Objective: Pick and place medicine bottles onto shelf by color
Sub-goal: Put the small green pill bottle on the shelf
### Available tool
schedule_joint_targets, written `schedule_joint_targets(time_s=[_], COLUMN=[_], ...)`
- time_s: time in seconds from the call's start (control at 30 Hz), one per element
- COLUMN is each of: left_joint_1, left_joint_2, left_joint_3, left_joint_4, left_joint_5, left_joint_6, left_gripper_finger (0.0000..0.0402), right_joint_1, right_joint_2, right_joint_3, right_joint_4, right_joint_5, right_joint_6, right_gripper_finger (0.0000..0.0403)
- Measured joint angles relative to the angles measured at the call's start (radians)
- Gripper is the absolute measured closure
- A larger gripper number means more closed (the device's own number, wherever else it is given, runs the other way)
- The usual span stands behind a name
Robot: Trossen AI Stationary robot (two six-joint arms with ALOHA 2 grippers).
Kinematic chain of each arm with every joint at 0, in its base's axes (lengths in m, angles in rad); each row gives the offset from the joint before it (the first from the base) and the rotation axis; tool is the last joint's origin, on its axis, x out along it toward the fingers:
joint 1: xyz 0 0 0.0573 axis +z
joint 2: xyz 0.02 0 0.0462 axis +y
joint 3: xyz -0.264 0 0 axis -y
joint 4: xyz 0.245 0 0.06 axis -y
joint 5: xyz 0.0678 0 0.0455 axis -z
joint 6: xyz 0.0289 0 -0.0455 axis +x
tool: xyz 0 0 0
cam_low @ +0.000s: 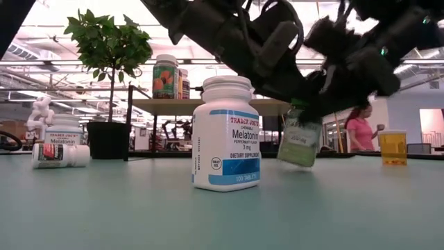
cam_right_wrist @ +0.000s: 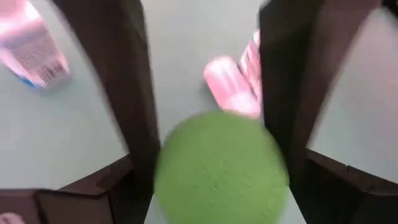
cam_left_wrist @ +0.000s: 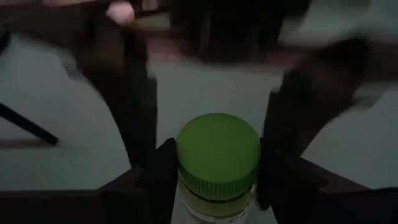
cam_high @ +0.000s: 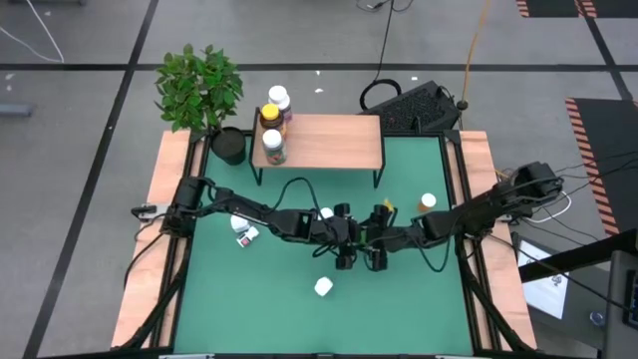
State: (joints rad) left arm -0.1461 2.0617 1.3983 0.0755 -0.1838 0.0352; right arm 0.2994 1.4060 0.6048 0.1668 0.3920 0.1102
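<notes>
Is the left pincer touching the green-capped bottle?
Touching. In the left wrist view, the left pincer has its dark fingers pressed against both sides of the green-capped bottle, with no gap visible.

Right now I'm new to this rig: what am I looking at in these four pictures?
Two dark robot arms work at a green table. One picture looks down from above, one looks level across the table top, and two come from cameras on the arms' wrists. The left gripper and right gripper meet mid-table around a green-capped bottle, which hangs tilted above the surface; the left one grips it. More pill bottles stand or lie about, such as a white melatonin bottle. Three stand on the wooden shelf.
</notes>
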Motion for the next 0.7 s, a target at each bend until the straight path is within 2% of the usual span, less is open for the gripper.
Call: schedule_joint_targets(time_s=[0.27, 0.43, 0.6, 0.7], left_joint_1=[0.019, 0.036, 0.059, 0.081], left_joint_2=[-0.007, -0.048, -0.136, -0.204], left_joint_3=[-0.001, -0.002, -0.002, -0.001], left_joint_4=[-0.011, -0.071, -0.098, -0.158], left_joint_5=[0.003, 0.003, -0.003, -0.005], left_joint_6=[-0.03, -0.05, -0.063, -0.06], left_gripper_finger=[0.0187, 0.0202, 0.0198, 0.019], right_joint_1=[0.042, 0.05, 0.049, 0.049], right_joint_2=[-0.147, -0.251, -0.327, -0.351], right_joint_3=[-0.059, -0.125, -0.197, -0.234], right_joint_4=[-0.056, -0.054, -0.007, 0.022], right_joint_5=[0.0, 0.003, 0.11, 0.133], right_joint_6=[0.067, 0.134, 0.197, 0.215], right_gripper_finger=[0.0087, 0.0087, 0.0087, 0.0087])
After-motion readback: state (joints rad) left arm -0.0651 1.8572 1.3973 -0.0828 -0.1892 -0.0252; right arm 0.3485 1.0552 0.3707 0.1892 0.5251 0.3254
